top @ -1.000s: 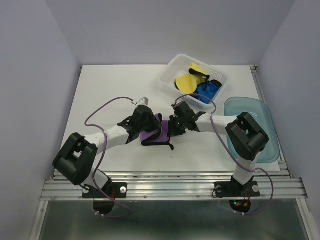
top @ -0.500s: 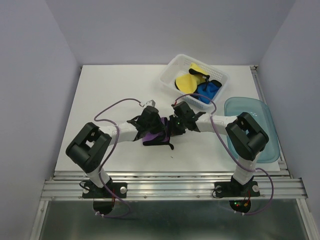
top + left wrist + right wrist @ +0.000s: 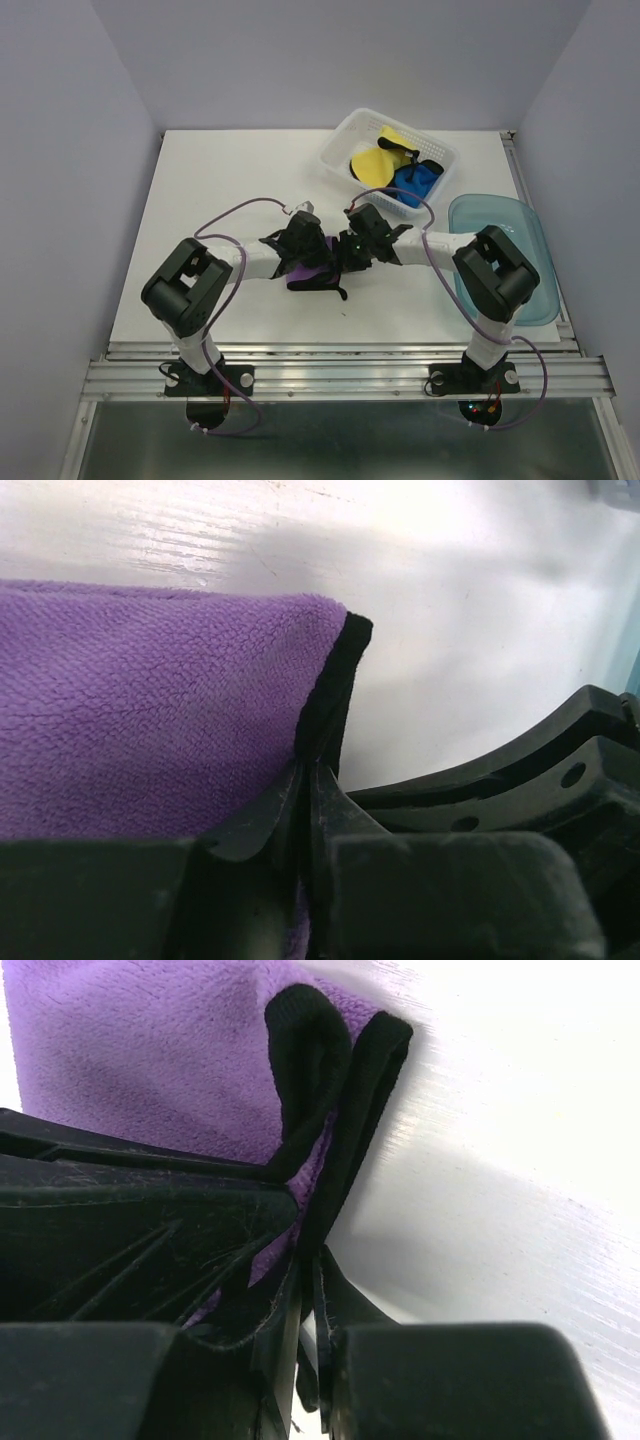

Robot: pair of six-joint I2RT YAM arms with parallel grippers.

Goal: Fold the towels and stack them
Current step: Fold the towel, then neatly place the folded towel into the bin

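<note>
Purple towel [image 3: 310, 272] sits mid-worktop [image 3: 220, 180], bunched, with both tools on it.

Left tool [image 3: 303, 238]: jaws pressed together on the towel's black edging. In the left wrist view the fingertips meet at [image 3: 308, 780] with the dark hem pinched between them, and the purple pile [image 3: 150, 700] spreads away to that camera's left.

Right tool [image 3: 352, 248]: also closed onto the cloth. In the right wrist view [image 3: 305, 1270] two layers of black hem [image 3: 330, 1080] run down into the pinch, so this corner looks doubled over.

Relation that matters: the two tools stand just beside one another, almost touching, at the right-hand edge of the cloth. The visible body of the towel lies to the left of them, mostly under the left tool. A loose dark strip of edging [image 3: 341, 292] trails out at the near right. With the pinch points this close, the held edge is slack. My reading is that the tools must part sideways to draw that edge straight before any fold can be laid.

Remaining towels, yellow [image 3: 372, 165] and blue [image 3: 415, 183], sit in the white basket [image 3: 335, 150] at far right, well apart and nearer the right arm.
</note>
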